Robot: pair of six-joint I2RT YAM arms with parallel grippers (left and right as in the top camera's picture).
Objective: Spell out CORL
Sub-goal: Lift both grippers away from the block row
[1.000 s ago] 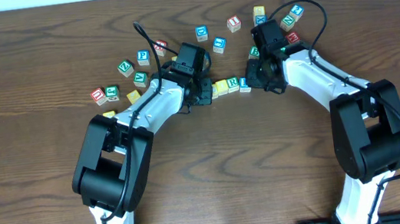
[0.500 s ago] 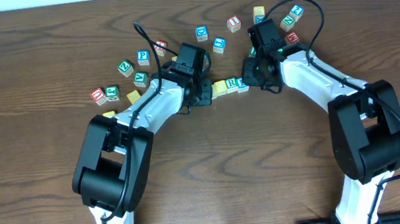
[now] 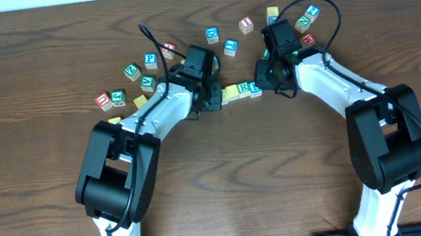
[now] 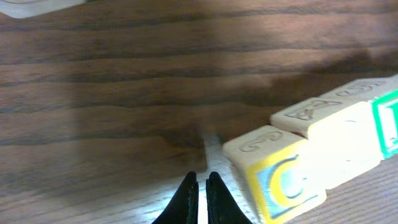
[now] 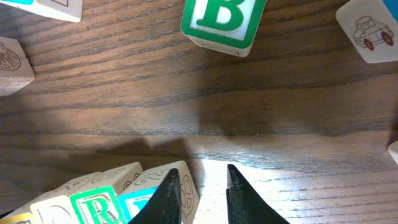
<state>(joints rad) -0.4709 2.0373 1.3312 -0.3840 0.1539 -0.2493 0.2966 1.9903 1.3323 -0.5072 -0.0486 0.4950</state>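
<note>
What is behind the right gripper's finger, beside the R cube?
A blue-faced cube, right next to the R cube. The right gripper's finger covers part of its face, so the letter cannot be read. Between the fingers, bare table shows.

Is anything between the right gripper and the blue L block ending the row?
Nothing visible does. The right gripper is down at the L block, one finger right beside it; the block's end and bare table show between its fingers. The green B block lies well clear.
</note>
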